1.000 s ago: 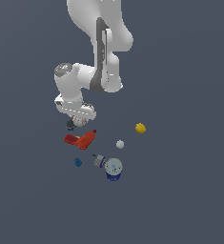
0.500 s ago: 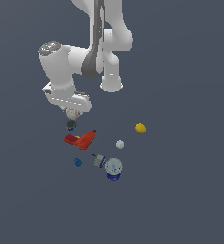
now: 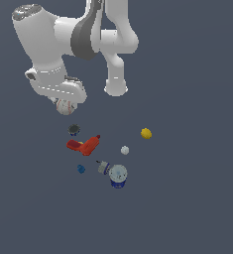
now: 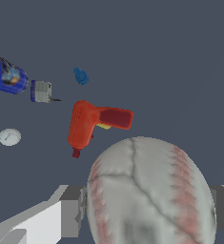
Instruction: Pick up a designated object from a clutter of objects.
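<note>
No readable text, number or brand is showing anywhere. The blue-and-white can (image 4: 7, 76), lying near the red tool shape (image 4: 92, 125), is carrying a label (only blurred patches of colour), and the baseball (image 4: 151, 193) is bearing just red stitching.

The baseball (image 4: 151, 195) looks matt and leathery, white-grey with faint red stitching. The red tool (image 4: 92, 123) has a smooth, plastic-like sheen. The can (image 3: 118, 176) shows a pale metallic lid. The arm's (image 3: 58, 44) shell is smooth, softly glossy white.
</note>
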Controlling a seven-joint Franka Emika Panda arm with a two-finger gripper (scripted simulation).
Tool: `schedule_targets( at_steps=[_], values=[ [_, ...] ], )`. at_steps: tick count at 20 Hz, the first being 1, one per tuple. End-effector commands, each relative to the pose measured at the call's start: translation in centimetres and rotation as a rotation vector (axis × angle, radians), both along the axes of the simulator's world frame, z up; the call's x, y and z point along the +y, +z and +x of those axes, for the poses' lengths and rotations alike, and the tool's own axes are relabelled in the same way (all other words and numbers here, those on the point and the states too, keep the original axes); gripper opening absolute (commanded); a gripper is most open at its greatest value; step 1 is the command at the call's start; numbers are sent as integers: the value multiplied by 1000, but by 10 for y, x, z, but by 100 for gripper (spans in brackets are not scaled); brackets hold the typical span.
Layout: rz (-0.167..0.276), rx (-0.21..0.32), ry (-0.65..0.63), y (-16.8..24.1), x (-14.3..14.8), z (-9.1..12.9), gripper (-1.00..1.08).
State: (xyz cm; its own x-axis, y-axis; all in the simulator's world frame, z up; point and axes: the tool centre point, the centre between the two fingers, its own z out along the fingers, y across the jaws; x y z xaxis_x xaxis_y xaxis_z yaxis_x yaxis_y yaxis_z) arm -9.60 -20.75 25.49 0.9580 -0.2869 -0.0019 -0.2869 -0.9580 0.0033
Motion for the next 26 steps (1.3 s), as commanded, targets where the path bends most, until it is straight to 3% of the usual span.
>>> schedule_targets(
  at_steps=[1,13,26],
  values=[
    [0,-1,0,25,-4,6,-100],
    [2,-2,2,120,-22,32,-100],
    [2,-3,3,153,-29,42,-100]
  ],
)
